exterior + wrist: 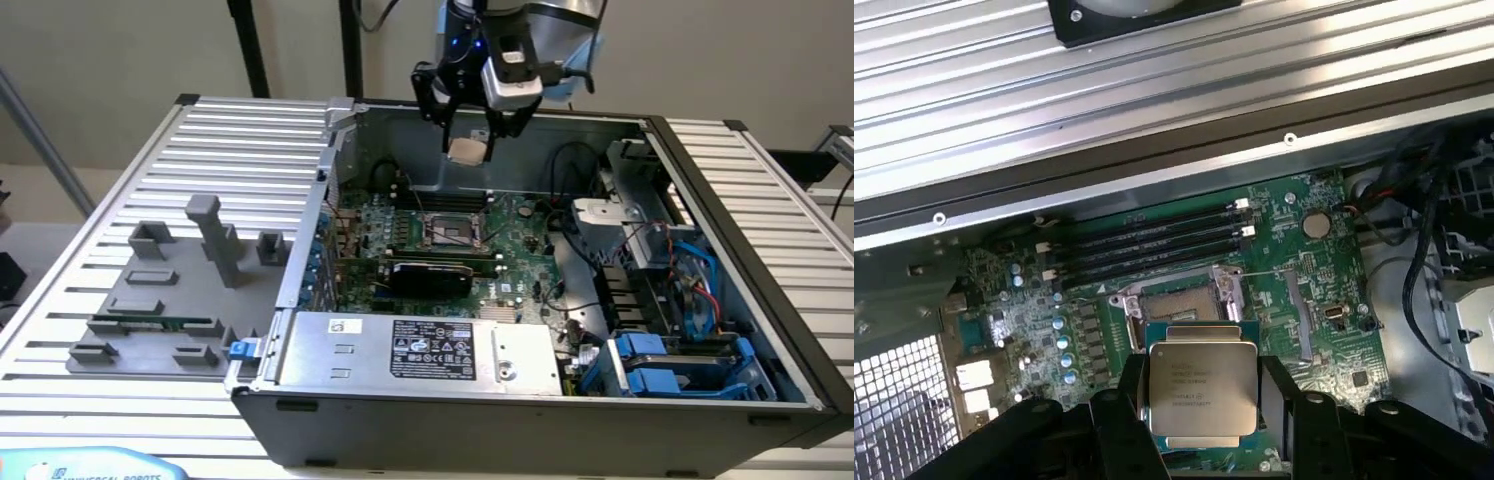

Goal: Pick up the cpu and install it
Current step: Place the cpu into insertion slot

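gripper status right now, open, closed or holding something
gripper: closed on the cpu, holding it in the air over the green board

We read "UNIVERSAL ROBOTS" on pale blue plate [91, 468], exterior view's lower left. Black label [433, 349] on power supply [527, 345]: print too small for us. Cpu [1201, 389] top: printed lines, illegible.
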Controlling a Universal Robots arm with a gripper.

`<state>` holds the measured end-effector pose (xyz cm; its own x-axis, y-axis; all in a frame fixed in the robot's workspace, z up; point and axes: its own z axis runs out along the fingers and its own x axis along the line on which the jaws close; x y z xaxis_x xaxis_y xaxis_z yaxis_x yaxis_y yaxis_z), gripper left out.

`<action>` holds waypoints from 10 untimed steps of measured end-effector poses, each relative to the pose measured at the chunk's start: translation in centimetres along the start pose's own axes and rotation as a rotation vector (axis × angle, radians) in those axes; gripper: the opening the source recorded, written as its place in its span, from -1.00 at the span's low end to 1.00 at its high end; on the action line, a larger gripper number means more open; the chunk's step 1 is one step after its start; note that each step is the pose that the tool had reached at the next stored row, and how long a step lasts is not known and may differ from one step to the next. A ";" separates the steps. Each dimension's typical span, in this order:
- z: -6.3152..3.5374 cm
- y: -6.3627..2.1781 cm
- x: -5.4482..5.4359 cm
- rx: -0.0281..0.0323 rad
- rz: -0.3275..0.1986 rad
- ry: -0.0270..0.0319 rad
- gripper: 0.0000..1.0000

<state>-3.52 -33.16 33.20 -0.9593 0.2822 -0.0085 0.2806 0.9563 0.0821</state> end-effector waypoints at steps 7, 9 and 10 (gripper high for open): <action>0.39 -0.03 0.0 0.0012 0.126 -0.0101 0.09; 0.55 -0.05 0.0 0.0015 0.164 -0.0130 0.09; 0.63 -0.05 0.0 0.0017 0.181 -0.0143 0.09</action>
<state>-3.52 -33.17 32.57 -0.8924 0.4512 -0.0079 0.4492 0.8897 0.0818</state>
